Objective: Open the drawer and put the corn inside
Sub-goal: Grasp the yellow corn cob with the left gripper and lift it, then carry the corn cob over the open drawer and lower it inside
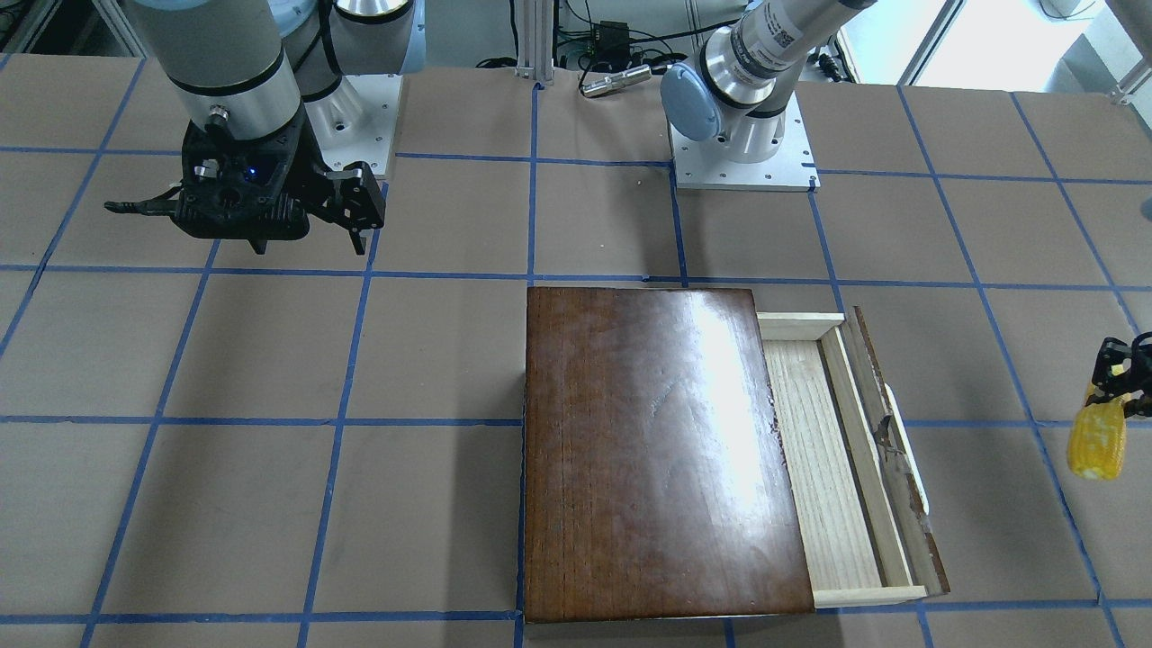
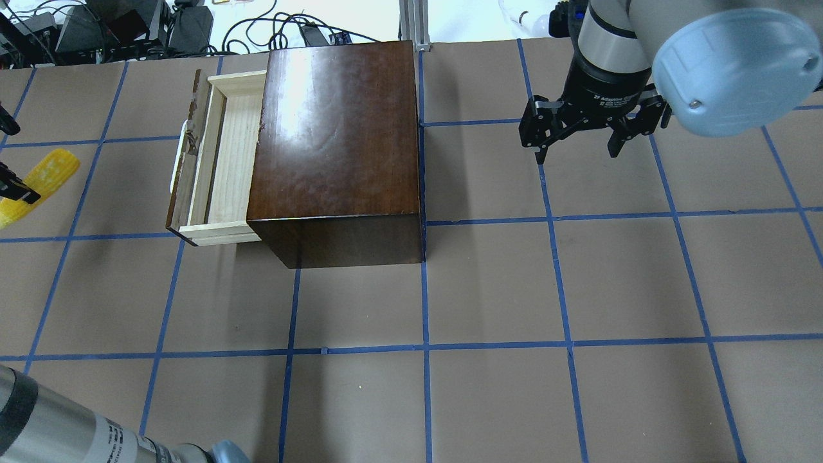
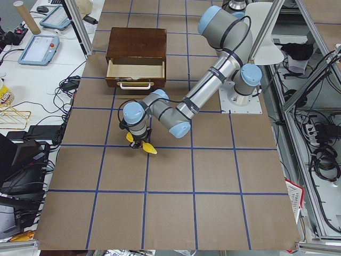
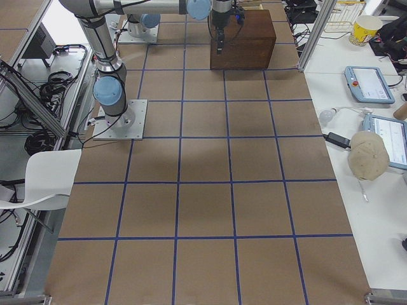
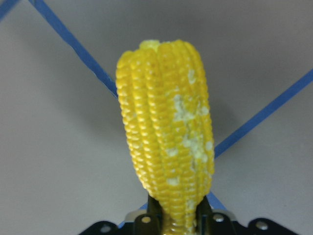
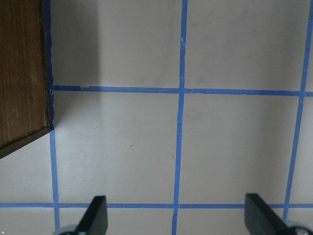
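The drawer (image 1: 819,459) stands pulled out of the dark-brown box (image 1: 648,450), its pale tray empty and its white handle (image 1: 904,450) facing away from the box. It also shows in the overhead view (image 2: 225,161). My left gripper (image 1: 1116,373) is shut on the yellow corn (image 1: 1096,441), held above the table some way out from the drawer front. The left wrist view shows the corn (image 5: 166,142) pinched at its base between the fingers (image 5: 203,215). In the overhead view the corn (image 2: 45,177) is at the left edge. My right gripper (image 2: 577,154) is open and empty, off to the box's other side.
The box (image 2: 334,148) sits at the table's far side in the overhead view. Brown table with a blue tape grid (image 2: 424,347). Arm base plates (image 1: 742,166) stand at the robot's side. Cables and gear (image 2: 128,29) lie beyond the table edge.
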